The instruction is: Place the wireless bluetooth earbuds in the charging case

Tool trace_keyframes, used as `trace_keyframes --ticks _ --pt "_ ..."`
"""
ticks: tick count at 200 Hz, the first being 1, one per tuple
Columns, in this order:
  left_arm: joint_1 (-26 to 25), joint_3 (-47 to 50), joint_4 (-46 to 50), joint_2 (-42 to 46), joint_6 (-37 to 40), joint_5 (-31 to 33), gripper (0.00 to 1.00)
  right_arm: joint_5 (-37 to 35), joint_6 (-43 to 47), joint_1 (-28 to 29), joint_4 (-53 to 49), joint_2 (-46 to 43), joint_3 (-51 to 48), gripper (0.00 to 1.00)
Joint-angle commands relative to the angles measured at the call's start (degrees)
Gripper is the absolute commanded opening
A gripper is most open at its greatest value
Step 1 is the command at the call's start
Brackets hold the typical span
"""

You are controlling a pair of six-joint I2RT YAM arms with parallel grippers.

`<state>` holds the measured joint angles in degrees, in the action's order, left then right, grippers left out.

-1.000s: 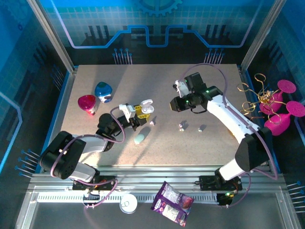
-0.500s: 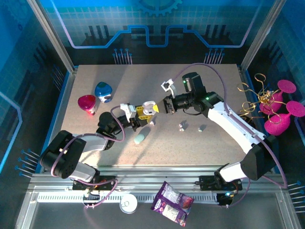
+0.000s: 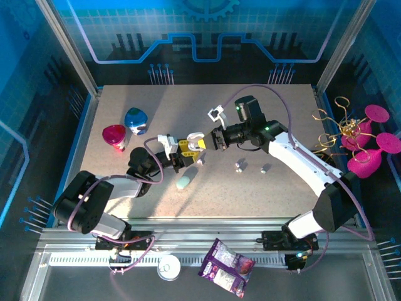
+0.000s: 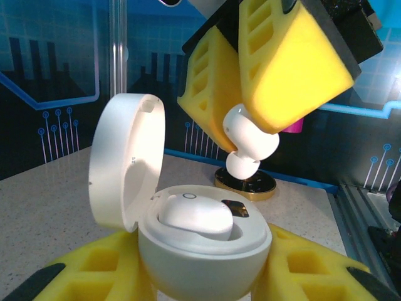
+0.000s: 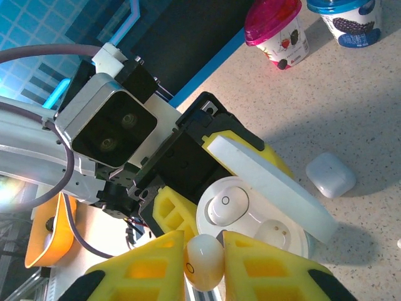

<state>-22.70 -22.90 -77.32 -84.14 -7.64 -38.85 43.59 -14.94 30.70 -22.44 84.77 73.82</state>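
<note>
Left claw (image 3: 186, 152) clamped on open charging case (image 4: 202, 254), one earbud (image 4: 195, 217) inside; right claw (image 5: 203, 271) clamped on second earbud (image 4: 250, 141) just above; label on pink cup (image 5: 280, 31) unreadable

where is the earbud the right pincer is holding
In the left wrist view the earbud hangs pinched in the right pincer, just above the open white case, right of its raised lid.

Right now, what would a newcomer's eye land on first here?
Mid-table, the left gripper holds an open white case with one earbud already seated. Close above it, the right gripper pinches a second earbud. At the table's left stand a pink cup and a blue cup.
</note>
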Motion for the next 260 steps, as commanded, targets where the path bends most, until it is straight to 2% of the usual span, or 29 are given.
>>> trace_keyframes --ticks 1,71,139,171,225,260 --pt "0.42 -1.80 -2.93 -0.61 -1.38 -1.67 0.33 -1.37 1.15 0.20 -0.35 0.93 -0.35 0.17" --pt "0.37 -1.80 -2.93 0.12 -1.34 -1.33 0.33 -2.10 1.31 -0.36 -0.38 2.06 -0.88 0.18" --pt "0.37 -1.89 -2.92 0.02 -1.22 -1.50 0.33 -5.70 2.28 -0.64 -2.72 2.39 -0.35 0.18" --pt "0.38 -1.92 -2.94 -0.16 -1.15 -1.49 0.33 -6.77 0.70 -0.49 -1.47 1.98 -0.13 0.26" --pt "0.40 -1.81 -2.93 -0.36 -0.89 -1.58 0.33 -7.99 -1.75 -0.51 0.11 0.41 0.61 0.31" --pt "0.42 -1.88 -2.90 -0.56 -0.17 -1.58 0.33 -7.48 -2.02 -0.63 1.46 -1.26 -0.09 0.40"
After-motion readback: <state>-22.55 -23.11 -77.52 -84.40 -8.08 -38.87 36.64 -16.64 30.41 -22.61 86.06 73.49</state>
